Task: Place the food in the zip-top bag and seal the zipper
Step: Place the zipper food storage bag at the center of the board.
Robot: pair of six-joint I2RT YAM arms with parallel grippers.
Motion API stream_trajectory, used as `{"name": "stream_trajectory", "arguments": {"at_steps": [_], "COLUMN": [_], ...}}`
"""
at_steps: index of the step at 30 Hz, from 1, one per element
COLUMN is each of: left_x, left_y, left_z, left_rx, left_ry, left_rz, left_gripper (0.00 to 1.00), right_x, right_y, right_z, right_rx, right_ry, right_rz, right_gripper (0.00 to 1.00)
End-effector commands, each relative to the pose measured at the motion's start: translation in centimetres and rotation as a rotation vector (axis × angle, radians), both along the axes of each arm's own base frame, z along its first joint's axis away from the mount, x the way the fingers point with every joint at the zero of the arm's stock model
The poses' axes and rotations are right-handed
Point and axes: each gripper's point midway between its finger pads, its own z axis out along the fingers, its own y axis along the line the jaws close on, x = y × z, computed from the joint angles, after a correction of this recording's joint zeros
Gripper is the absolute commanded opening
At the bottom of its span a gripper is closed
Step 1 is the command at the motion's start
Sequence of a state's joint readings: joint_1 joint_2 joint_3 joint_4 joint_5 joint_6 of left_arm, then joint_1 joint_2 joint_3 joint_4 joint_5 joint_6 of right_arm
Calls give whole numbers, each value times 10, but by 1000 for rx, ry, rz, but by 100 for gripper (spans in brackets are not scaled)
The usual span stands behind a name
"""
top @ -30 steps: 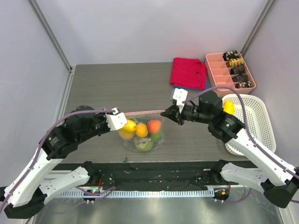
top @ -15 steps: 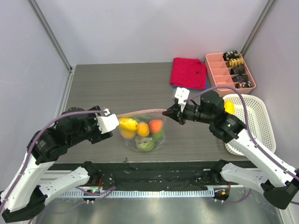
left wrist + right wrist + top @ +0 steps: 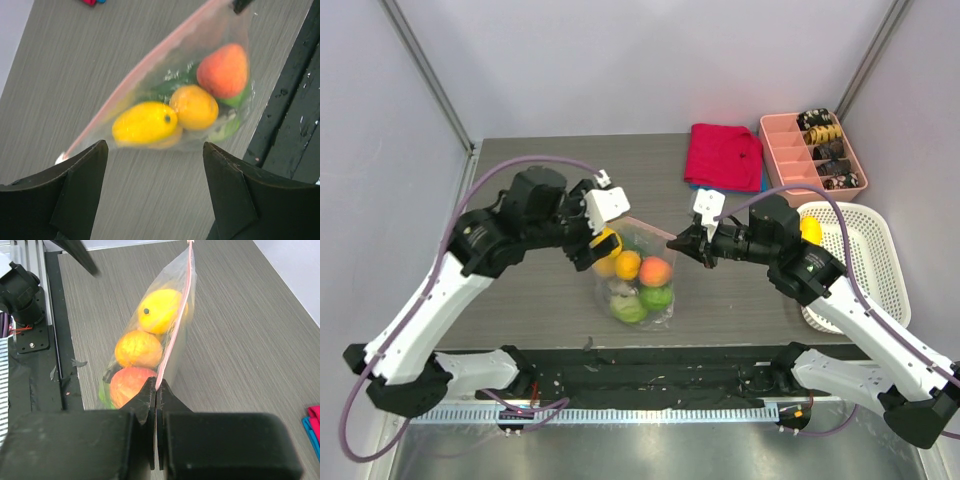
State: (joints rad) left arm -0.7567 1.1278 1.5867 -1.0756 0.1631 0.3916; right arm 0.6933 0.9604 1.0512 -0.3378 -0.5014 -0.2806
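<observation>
The clear zip-top bag (image 3: 640, 272) hangs from one corner, its lower part resting on the table. My right gripper (image 3: 156, 388) is shut on the pink zipper (image 3: 181, 310) at the bag's right end (image 3: 678, 243). The food is inside the bag: a yellow lemon-like piece (image 3: 145, 123), an orange one (image 3: 194, 106), a red-orange one (image 3: 223, 70) and green ones (image 3: 657, 297) below. My left gripper (image 3: 155, 146) is open, just left of and above the bag (image 3: 590, 242), and holds nothing. The bag's other end hangs free.
A folded red cloth (image 3: 725, 155) lies at the back. A pink compartment tray (image 3: 812, 150) with small parts stands at the back right. A white basket (image 3: 855, 262) sits at the right edge with a yellow item (image 3: 810, 230) in it. A black rail (image 3: 650, 375) runs along the table's front.
My left gripper let go of the bag's left end, opened wide and rose toward the back right. The bag, earlier stretched between both grippers, now hangs from the right one alone.
</observation>
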Motion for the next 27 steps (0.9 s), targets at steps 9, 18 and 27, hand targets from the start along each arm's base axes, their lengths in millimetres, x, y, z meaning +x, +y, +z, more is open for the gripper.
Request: {"name": "stream_trajectory", "arguments": {"at_steps": [9, 18, 27], "left_x": [2, 18, -3], "left_y": [-48, -55, -61], "left_z": [9, -11, -31], "left_rx": [6, 42, 1], "left_ry": [-62, -97, 50], "left_rz": [-336, -340, -368], "left_gripper": [82, 78, 41], "right_x": [-16, -29, -33], "right_y": [1, -3, -7], "right_z": [42, 39, 33], "right_rx": [30, -22, -54], "right_ry": [-171, -258, -312], "right_rz": [123, 200, 216], "right_gripper": [1, 1, 1]}}
